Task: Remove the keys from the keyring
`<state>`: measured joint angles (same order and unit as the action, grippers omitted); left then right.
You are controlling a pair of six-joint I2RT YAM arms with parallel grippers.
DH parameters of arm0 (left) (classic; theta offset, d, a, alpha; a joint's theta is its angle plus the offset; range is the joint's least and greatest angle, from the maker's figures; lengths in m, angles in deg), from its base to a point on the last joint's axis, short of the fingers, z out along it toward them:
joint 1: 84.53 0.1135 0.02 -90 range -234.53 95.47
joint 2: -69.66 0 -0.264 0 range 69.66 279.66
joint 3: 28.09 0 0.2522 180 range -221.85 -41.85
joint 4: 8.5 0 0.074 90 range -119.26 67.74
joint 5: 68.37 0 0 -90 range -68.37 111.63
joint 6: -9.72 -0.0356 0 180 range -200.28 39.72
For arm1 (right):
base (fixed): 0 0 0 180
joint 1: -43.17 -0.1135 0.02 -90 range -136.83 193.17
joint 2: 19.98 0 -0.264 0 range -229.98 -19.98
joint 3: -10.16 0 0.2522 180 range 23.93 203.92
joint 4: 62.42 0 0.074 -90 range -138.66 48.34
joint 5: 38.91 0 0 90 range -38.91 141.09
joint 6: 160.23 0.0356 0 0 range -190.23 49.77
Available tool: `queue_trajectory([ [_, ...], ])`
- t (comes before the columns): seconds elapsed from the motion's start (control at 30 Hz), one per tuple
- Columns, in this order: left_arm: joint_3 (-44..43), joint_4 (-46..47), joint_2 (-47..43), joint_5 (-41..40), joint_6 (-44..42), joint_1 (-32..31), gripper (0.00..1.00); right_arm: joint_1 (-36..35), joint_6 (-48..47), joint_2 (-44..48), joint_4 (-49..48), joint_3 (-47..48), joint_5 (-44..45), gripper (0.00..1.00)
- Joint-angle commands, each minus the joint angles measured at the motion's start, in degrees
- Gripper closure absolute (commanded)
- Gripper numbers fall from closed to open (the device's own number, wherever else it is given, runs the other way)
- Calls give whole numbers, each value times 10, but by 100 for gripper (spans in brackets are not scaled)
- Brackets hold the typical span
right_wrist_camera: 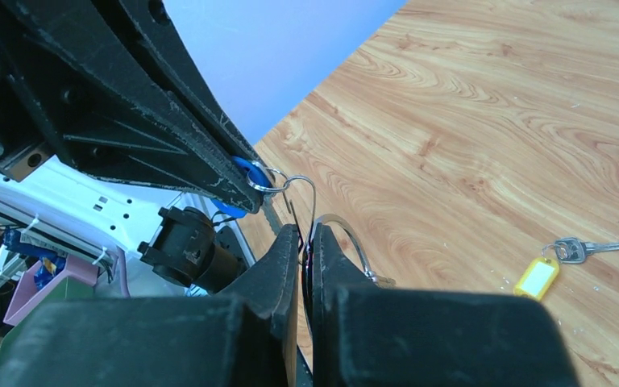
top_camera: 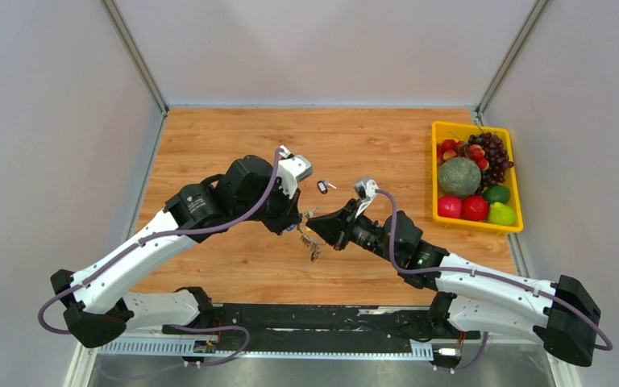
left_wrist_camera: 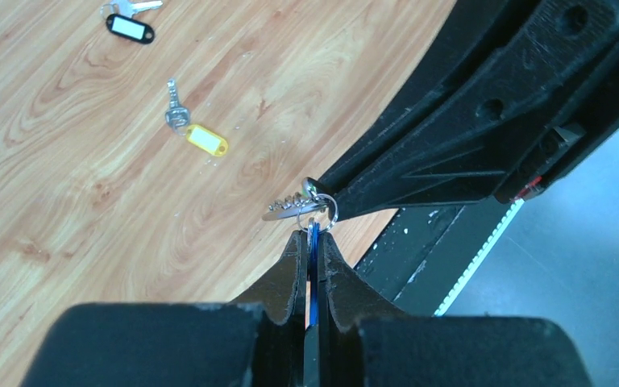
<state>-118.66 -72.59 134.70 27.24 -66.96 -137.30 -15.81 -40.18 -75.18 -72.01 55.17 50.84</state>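
Tools are both pinched shut right now, nose to nose above the middle of the desk (top_camera: 234,137), a bit toward its near edge. Left tool (left_wrist_camera: 312,235) is clamped flat on the blue tag (right_wrist_camera: 246,173) of one key. The right tool (right_wrist_camera: 305,234) looks closed on the thin wire of the keyring (right_wrist_camera: 358,246), though the exact bite is hard to make out. So the ring and whatever's on it hang in the air between the two, off the wood. The yellow-tag key (left_wrist_camera: 207,139) and the black-tag key (left_wrist_camera: 129,28) are already free and lie loose on the desk, the black one on the far side of the tools.

Where I'd expect trouble:

- The blue tag's little loop has to travel round the ring's coil to the open end. A straight tug would probably just jam it and bend the wire, or yank the plastic tag out of the left tool.
- Round thin wire in flat fingers is a sketchy hold. Any twist and the ring could spin or pop free, dropping the whole bunch.
- The silver key (left_wrist_camera: 284,211) dangling right at the fingertips could snag.
- Tips are nearly touching, so a small misjudged move could knock them together.
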Motion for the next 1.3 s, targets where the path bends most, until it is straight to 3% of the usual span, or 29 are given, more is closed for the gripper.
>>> queue_trajectory([
  [0.0,8,22,-33,38,-24,2,100,6,27,5,-8,17,36,100],
  [0.27,48,35,-58,107,-45,-8,100,7,99,-23,18,35,73,100],
  [1.27,112,44,-62,79,-48,-114,100,29,295,-21,69,22,151,100],
])
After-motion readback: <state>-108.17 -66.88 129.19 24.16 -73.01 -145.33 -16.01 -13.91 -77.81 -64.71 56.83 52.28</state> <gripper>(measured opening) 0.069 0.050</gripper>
